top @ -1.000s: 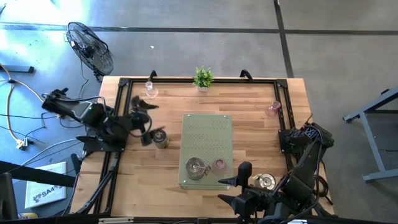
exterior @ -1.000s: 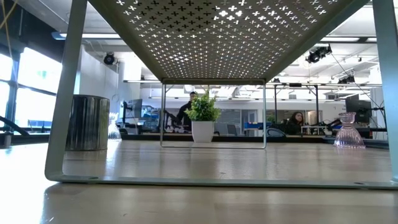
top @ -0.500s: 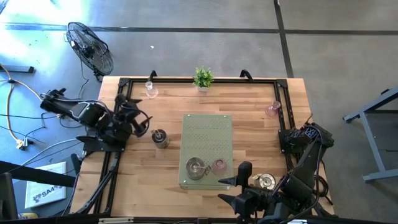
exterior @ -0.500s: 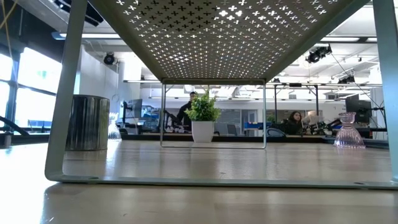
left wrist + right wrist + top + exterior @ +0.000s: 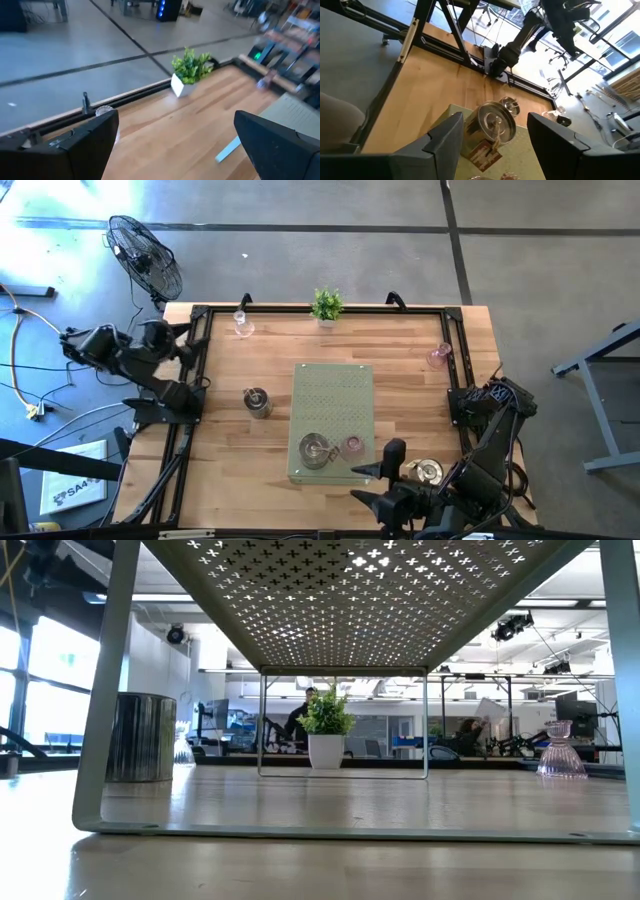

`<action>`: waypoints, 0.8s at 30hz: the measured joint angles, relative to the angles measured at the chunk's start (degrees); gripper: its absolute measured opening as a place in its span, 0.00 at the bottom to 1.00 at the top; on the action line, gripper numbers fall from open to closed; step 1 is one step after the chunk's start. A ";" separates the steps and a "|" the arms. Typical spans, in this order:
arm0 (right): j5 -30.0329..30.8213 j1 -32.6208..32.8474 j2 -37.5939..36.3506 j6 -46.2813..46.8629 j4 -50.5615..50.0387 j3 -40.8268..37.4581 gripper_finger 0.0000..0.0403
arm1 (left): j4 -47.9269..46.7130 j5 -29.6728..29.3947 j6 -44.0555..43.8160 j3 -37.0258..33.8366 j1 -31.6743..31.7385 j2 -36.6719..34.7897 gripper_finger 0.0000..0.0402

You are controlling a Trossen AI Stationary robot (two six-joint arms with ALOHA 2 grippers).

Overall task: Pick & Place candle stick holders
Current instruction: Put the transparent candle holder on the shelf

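A silver candle stick holder point(image 5: 257, 402) point(image 5: 140, 737) stands on its base on the table, left of the green perforated stand point(image 5: 333, 395). On the stand's near end sit another silver holder point(image 5: 316, 450) point(image 5: 495, 122) and a pink glass one point(image 5: 352, 445). A third silver holder point(image 5: 428, 472) stands beside my right arm. A clear glass holder point(image 5: 241, 325) stands far left and a pink one point(image 5: 439, 356) point(image 5: 560, 752) at the right edge. My left gripper point(image 5: 188, 338) point(image 5: 175, 145) is open at the table's left edge. My right gripper point(image 5: 375, 478) point(image 5: 492, 150) is open at the stand's near right corner.
A small potted plant point(image 5: 326, 305) point(image 5: 190, 70) stands at the middle of the far edge. A black frame point(image 5: 200, 315) runs round the tabletop. A fan point(image 5: 145, 255) stands on the floor beyond the far left corner. Bare wood lies between the stand and the right-hand pink holder.
My left gripper has drawn back from beside the silver holder left of the stand toward the table's left edge, rolling as it went and staying open. That holder stands where it was. My right arm has kept still.
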 joint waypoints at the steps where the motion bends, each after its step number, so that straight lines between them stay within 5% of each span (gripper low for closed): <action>1: 0.47 -0.11 0.00 -0.34 0.01 0.00 0.54 | 0.17 -0.15 -0.15 -0.16 0.00 -0.92 0.97; 10: 2.40 -2.24 0.00 -2.98 0.46 0.00 0.54 | 0.44 -1.95 -0.15 -2.18 -0.02 -1.65 0.97; 17: -2.01 -4.57 0.00 -3.60 0.47 0.00 0.54 | 1.34 5.98 -4.65 -4.30 -0.02 -3.01 0.97; 24: -2.19 -5.25 0.00 -7.95 0.50 0.00 0.54 | 8.77 6.53 -2.77 -11.39 -0.02 -2.71 0.97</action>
